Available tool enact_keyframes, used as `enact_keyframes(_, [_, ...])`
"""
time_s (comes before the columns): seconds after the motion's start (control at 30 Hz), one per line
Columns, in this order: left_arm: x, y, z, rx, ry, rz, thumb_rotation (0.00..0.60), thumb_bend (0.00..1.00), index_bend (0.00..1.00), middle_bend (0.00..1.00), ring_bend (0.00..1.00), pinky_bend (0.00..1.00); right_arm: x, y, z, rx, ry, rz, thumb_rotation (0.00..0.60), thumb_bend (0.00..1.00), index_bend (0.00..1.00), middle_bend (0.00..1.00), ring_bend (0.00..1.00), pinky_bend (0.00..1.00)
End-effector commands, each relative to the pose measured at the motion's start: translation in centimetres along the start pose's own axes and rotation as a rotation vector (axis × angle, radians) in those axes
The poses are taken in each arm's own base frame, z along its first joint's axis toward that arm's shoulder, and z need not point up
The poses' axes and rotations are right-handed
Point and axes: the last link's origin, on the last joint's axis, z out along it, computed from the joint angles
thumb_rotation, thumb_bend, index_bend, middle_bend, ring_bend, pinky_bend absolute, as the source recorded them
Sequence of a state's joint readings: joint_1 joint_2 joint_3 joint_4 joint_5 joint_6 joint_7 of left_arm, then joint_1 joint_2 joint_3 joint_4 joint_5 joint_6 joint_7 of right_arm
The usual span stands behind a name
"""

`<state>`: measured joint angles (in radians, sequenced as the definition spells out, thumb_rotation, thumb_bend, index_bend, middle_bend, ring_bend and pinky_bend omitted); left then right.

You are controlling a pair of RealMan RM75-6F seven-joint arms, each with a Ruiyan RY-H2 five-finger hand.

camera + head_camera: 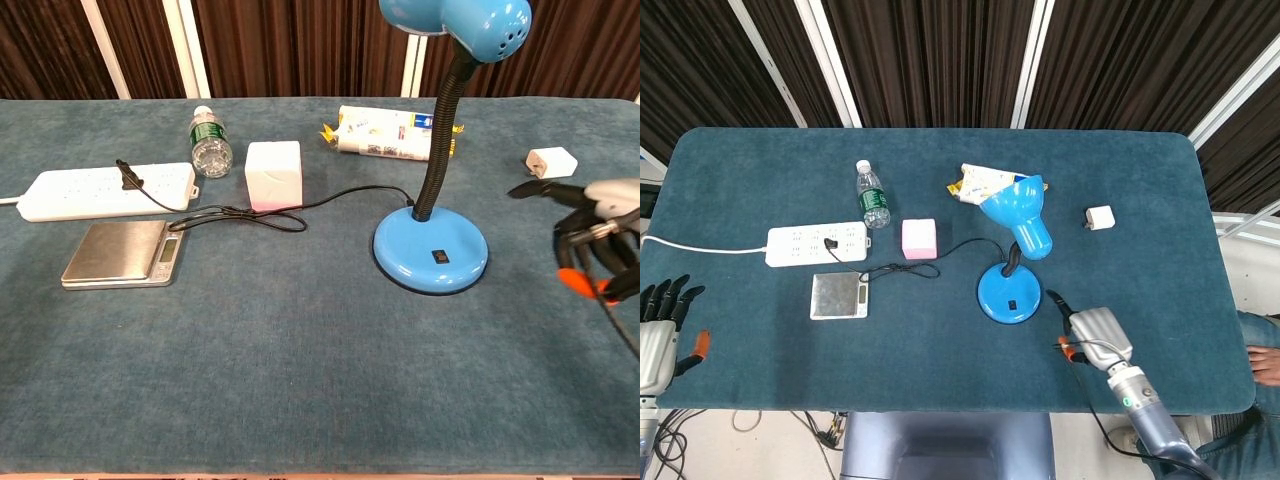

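A blue desk lamp stands mid-table, its round base (1009, 297) (430, 251) under a bent neck and blue head (1022, 214) (455, 20). Its black cord (958, 249) (330, 198) runs left to a white power strip (815, 243) (105, 190). My right hand (1092, 334) (597, 233) hovers just right of the lamp base with one finger extended, the others curled, and nothing in it; one fingertip points toward the base. My left hand (658, 330) lies at the table's front left edge, fingers apart and empty, out of the chest view.
On the blue table (940, 370): a water bottle (872, 195) (208, 140), pink cube (919, 238) (273, 175), small steel scale (838, 296) (125, 252), snack packet (980, 183) (385, 132) behind the lamp, white charger (1099, 217) (551, 162) at right.
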<state>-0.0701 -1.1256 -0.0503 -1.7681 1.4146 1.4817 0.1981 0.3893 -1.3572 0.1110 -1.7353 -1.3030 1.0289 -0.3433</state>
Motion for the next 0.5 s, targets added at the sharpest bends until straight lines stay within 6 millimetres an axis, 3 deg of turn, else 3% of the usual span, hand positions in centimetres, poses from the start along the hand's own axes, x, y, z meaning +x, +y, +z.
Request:
enact_keyframes(0.03, [0.0,0.0,0.0,0.001,0.0,0.0,0.6,0.45,0.17,0.04,0.0,0.0,-0.4,-0.9,0.9,0.012,-0.018,-0.003,0.6,0.5,0.0,0.56,0.69,0.71])
enact_keyframes(0.5, [-0.2,0.1,-0.1,-0.001,-0.006,0.006,0.6,0.45,0.17,0.04,0.0,0.0,-1.9,-1.7,2.1,0.012,-0.08,-0.032,0.6,0.5,0.0,0.56,0.69,0.81])
